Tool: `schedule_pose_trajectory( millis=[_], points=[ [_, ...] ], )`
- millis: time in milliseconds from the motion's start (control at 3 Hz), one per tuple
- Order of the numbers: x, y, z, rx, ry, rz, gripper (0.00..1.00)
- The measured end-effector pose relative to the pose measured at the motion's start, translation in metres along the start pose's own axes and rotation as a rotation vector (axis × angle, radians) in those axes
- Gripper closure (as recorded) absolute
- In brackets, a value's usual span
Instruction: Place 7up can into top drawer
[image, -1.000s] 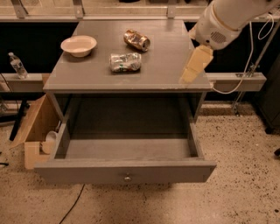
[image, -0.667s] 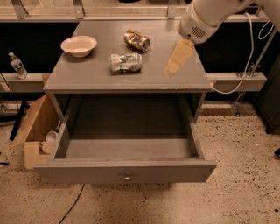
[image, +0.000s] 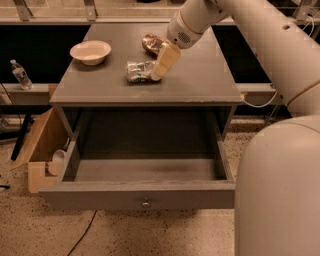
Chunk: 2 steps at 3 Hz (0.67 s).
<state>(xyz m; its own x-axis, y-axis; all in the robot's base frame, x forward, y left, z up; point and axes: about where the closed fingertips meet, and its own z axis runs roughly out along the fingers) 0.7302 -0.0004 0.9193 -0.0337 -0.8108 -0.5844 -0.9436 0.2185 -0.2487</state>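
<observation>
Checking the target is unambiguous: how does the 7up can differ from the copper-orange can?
The 7up can is silvery-white with green marks; the copper-orange can is shiny orange-brown. The 7up can lies nearer the front, with the gripper at its end; the copper-orange can lies farther back. Both lie on the cabinet top, outside the open top drawer.

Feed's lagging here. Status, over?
Gripper at right end of 7up can. Can lying on cabinet top, not lifted. Top drawer open. Copper can close behind gripper.
</observation>
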Motion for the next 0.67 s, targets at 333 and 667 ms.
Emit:
schedule_pose_trajectory(
  millis=[333,667],
  points=[
    [0.000,0.000,0.000,0.000,0.000,0.000,0.00],
    [-0.002,0.001,0.024,-0.036,0.006,-0.013,0.00]
  ],
)
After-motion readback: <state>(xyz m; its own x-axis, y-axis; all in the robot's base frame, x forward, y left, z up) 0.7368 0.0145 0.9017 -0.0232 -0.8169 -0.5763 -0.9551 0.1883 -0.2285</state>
